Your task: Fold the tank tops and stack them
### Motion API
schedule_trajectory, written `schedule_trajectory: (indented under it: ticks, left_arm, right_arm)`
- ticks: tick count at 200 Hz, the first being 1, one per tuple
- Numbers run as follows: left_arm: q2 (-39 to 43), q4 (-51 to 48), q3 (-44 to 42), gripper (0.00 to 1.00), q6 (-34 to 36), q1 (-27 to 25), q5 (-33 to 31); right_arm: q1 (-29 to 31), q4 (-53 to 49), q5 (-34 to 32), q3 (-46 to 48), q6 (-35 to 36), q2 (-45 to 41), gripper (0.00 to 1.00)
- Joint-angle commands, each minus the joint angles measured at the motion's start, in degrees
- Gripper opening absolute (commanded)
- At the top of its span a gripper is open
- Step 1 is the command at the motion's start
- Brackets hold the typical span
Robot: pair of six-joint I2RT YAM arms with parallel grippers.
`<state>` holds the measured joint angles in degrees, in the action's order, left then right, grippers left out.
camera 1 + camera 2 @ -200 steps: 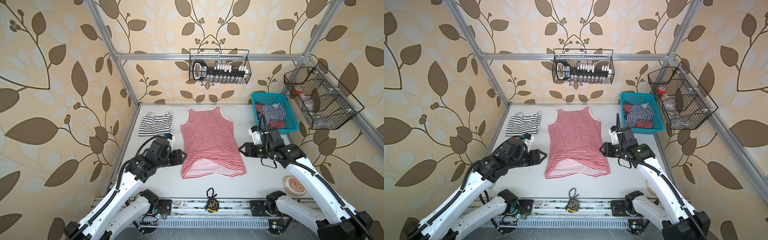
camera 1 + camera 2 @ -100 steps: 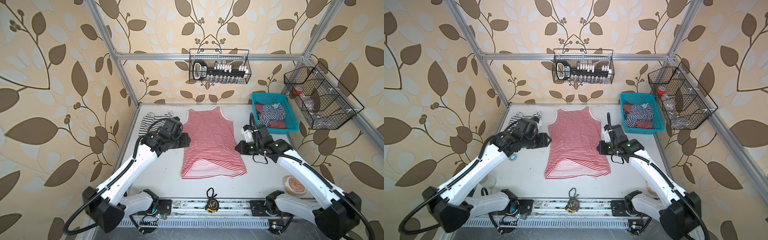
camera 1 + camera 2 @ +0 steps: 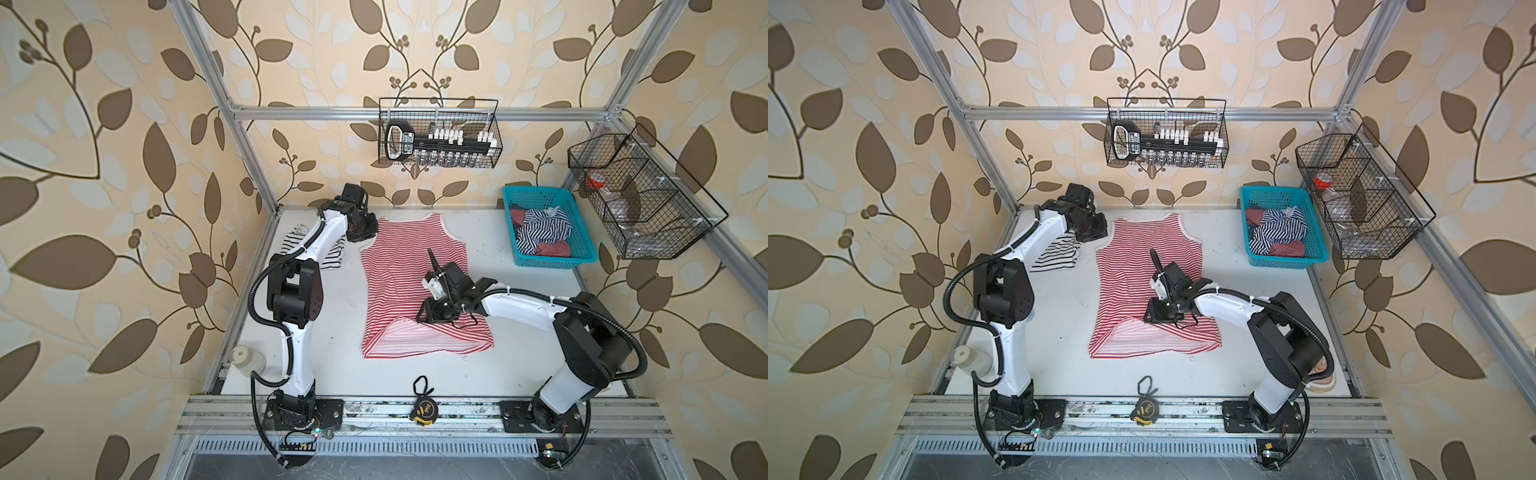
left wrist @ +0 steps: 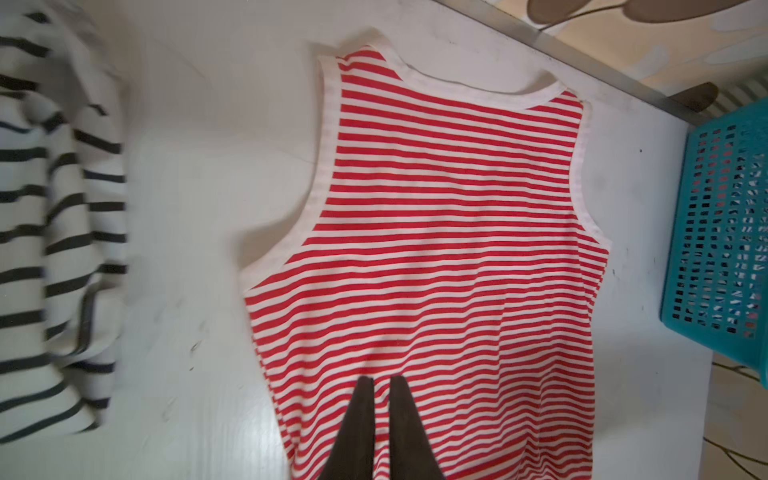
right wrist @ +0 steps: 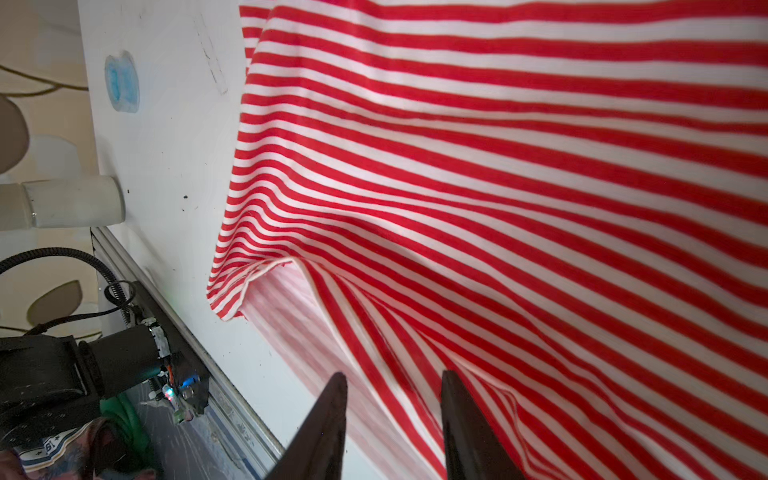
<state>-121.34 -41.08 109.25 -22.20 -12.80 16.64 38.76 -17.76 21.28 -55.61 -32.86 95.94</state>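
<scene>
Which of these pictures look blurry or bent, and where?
Left wrist view: the black-and-white striped knit top is smeared, while the red-and-white striped tank top looks fairly crisp. Right wrist view: the dark fingers are near-silhouettes and the pale fold beside them is soft. In both top views the aluminium frame bars splay outward, a wide-lens bend.

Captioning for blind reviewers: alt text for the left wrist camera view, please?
A red-and-white striped sleeveless top with white trim lies spread flat on a white table, the left gripper over it with its dark fingers nearly together. A folded black-and-white striped top lies on one side, a turquoise plastic mesh basket on the other.
</scene>
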Motion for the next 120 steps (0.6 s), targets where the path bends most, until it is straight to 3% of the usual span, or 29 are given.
schedule_trajectory:
  ticks: [1,77,120]
  left_arm:
    - [-2.2,2.4,3.8,0.09,0.9,-0.9,9.0]
    - [-12.1,5.8,6.7,0.08,1.3,-1.6,13.3]
    - [-15.4,3.9,7.3,0.08,1.7,-1.5,10.4]
  right_arm:
    - [1.2,2.4,1.3,1.1,-1.4,-0.4,0.36]
    - [2.4,2.0,0.6,9.3,-3.7,-3.1,0.31]
    - [1.8,-1.7,-1.3,12.0,-3.0,-5.6,0.32]
